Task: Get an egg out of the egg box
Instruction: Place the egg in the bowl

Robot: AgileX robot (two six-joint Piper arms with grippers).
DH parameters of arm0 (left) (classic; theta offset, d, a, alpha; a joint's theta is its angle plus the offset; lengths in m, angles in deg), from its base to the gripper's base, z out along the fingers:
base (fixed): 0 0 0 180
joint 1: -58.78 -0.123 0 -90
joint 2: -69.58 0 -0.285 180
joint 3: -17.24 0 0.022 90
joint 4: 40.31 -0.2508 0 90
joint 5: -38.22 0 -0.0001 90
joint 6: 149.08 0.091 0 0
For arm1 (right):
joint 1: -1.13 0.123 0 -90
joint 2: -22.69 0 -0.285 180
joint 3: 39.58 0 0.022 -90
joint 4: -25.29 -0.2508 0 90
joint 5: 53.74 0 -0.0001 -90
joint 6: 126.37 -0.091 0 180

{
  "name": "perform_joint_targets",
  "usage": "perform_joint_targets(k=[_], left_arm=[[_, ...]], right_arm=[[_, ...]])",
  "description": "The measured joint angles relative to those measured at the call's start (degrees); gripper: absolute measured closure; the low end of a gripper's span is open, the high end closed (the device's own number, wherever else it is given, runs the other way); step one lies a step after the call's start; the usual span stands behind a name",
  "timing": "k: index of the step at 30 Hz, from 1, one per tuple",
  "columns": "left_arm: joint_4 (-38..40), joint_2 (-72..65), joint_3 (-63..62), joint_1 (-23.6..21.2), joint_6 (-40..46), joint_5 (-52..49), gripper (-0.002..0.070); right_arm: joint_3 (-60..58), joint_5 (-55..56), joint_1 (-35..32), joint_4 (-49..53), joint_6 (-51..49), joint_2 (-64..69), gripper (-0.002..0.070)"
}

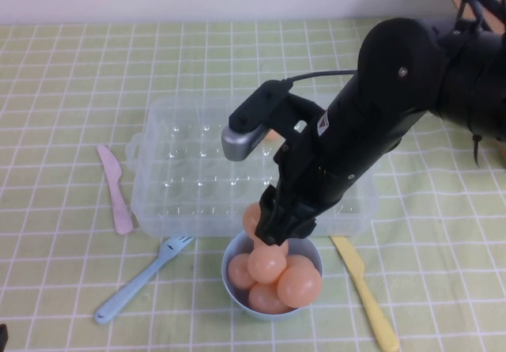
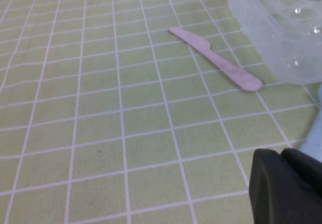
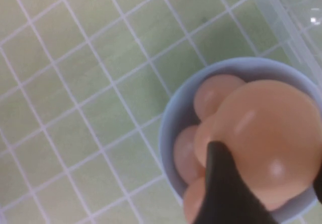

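My right gripper is shut on a peach-orange egg and holds it just over the light-blue bowl, past the near edge of the clear egg box. In the right wrist view the egg fills the space between the dark fingers of that gripper, above the bowl with several more eggs. A bit of orange shows in the box behind the wrist camera. My left gripper is shut and empty, low over the cloth left of the box.
A pink knife lies left of the box and shows in the left wrist view. A blue fork lies left of the bowl. A yellow knife lies right of the bowl. The right arm covers the box's right half.
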Motion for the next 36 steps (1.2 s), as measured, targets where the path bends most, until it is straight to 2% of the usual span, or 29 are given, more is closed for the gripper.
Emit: perform_joint_targets(k=[10, 28, 30, 34, 36], left_arm=[[0.00, 0.00, 0.00, 0.00, 0.00, 0.00, 0.0680], [0.00, 0.00, 0.00, 0.00, 0.00, 0.00, 0.0680], [0.00, 0.00, 0.00, 0.00, 0.00, 0.00, 0.0680], [0.00, 0.00, 0.00, 0.00, 0.00, 0.00, 0.0680], [0.00, 0.00, 0.00, 0.00, 0.00, 0.00, 0.0679]], right_arm=[[-0.22, 0.04, 0.09, 11.65, -5.22, 5.22, 0.0358], [-0.22, 0.27, 0.09, 10.00, -5.60, 6.26, 0.0356], [-0.22, 0.45, 0.09, 9.65, -5.60, 6.26, 0.0318], [-0.22, 0.68, 0.09, 9.50, -5.60, 6.26, 0.0199], [-0.22, 0.58, 0.09, 9.50, -5.60, 6.26, 0.0180]])
